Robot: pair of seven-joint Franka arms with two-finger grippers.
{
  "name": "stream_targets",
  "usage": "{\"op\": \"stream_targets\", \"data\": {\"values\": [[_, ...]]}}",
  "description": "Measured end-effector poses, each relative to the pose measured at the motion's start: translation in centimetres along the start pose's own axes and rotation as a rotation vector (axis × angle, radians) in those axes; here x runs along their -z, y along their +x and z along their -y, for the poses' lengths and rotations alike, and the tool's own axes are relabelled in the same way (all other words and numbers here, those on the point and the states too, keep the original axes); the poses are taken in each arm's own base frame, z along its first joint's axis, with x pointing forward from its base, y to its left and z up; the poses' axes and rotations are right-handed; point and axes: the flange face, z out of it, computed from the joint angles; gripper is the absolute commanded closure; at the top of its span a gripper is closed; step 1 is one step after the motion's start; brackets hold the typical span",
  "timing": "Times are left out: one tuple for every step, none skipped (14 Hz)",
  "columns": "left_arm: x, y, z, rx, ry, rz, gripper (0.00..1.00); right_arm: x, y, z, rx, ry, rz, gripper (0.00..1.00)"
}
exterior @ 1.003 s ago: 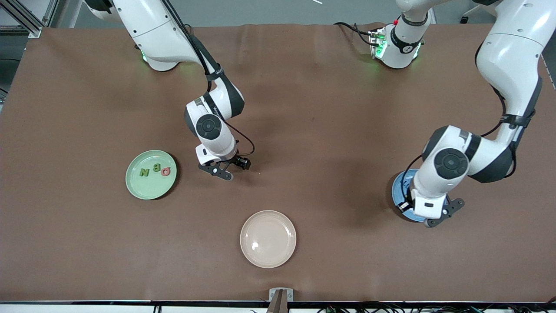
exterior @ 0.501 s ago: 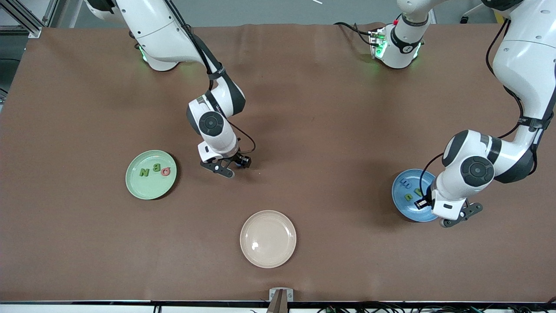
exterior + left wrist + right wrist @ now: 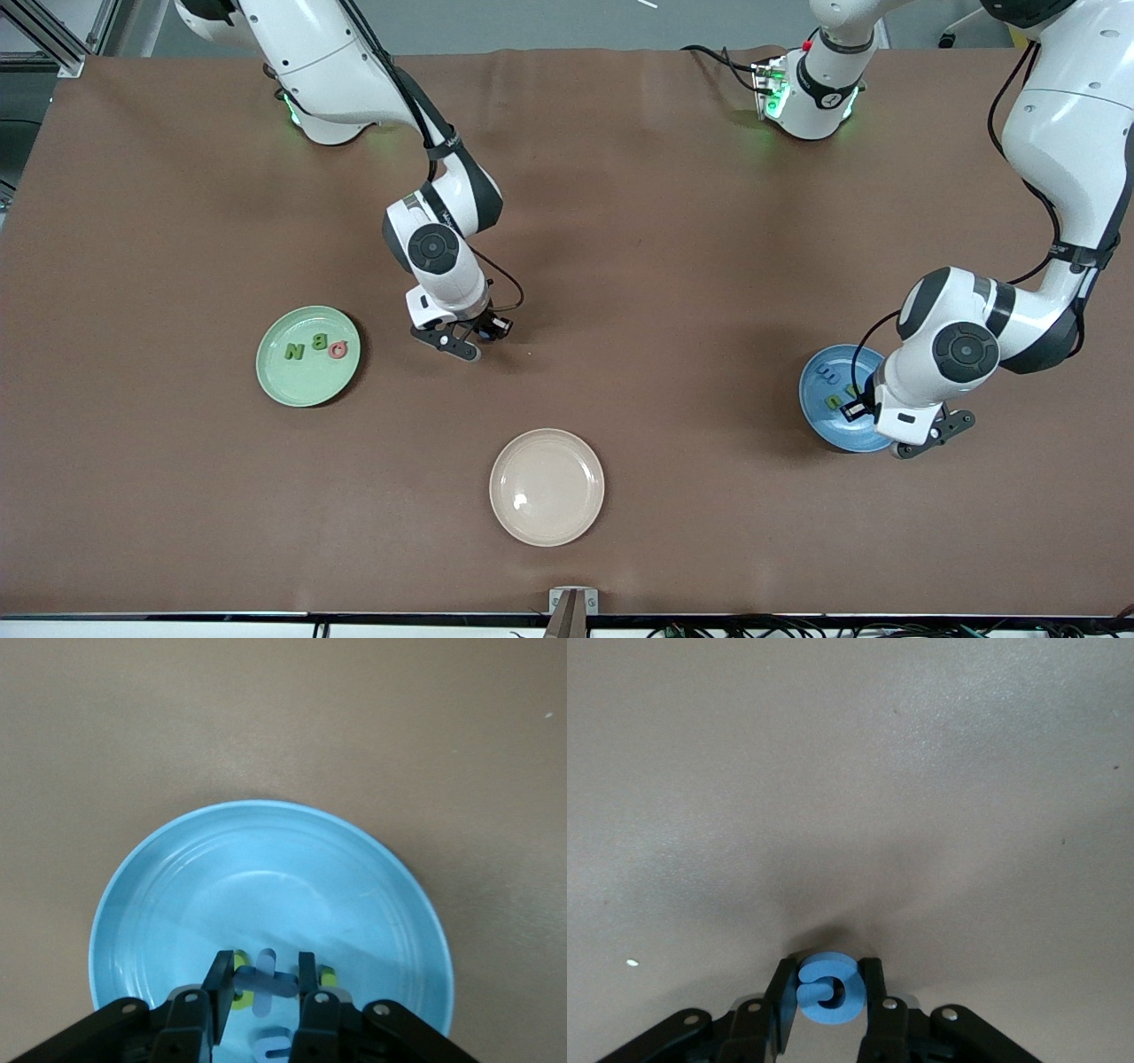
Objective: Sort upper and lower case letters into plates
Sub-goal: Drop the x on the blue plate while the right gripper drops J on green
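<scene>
A matte brown table [image 3: 620,221] with a soft, faintly creased covering carries three round glossy plates of equal size. The pale green plate [image 3: 292,377] lies toward the right arm's end and holds three flat letters in a row: green N [image 3: 294,351], green B [image 3: 318,343] and red Q [image 3: 337,348]. The cream-white plate [image 3: 547,486] sits nearest the front camera. The blue plate [image 3: 828,416], its smooth inside ringed with shallow ridges, lies toward the left arm's end.

The right gripper [image 3: 462,339] hangs over bare table between the green plate and the table's middle, its black fingers pinching the rounded blue G [image 3: 828,989].

The left gripper [image 3: 264,992] is low over the blue plate, fingers closed on the blue x [image 3: 265,980]; green letters and a blue one lie under it, partly hidden.
</scene>
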Motion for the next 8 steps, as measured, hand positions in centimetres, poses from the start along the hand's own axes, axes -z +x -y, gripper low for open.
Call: {"op": "stream_targets", "data": {"values": [[-0.1, 0.1, 0.3, 0.005, 0.001, 0.002, 0.01, 0.0, 0.0, 0.0, -0.002, -0.001, 0.0, 0.97], [-0.2, 0.3, 0.6, 0.01, 0.001, 0.003, 0.0, 0.0, 0.1, -0.1, -0.003, -0.001, 0.0, 0.98], [-0.2, 0.4, 0.8, 0.014, 0.001, 0.003, 0.0, 0.0, 0.4, -0.2, -0.004, -0.004, -0.001, 0.98], [-0.1, 0.5, 0.9, 0.015, -0.001, 0.002, 0.0, 0.2, 1.1, -0.6, -0.002, -0.009, -0.003, 0.98], [0.3, 0.6, 0.7, 0.015, -0.007, -0.004, 0.0, 0.6, 2.4, -1.3, 0.01, -0.014, -0.003, 0.98], [1.2, 0.7, 0.4, 0.014, -0.013, -0.015, 0.0, 1.5, 4.2, -2.2, 0.027, -0.018, -0.001, 0.98], [2.6, 0.9, 0.2, 0.012, -0.01, -0.026, 0.0, 2.9, 6.5, -3.6, 0.049, -0.019, 0.003, 0.98], [4.7, 0.9, -0.2, 0.008, 0.003, -0.036, 0.0, 4.7, 9.1, -5.3, 0.074, -0.025, 0.015, 0.98]]}}
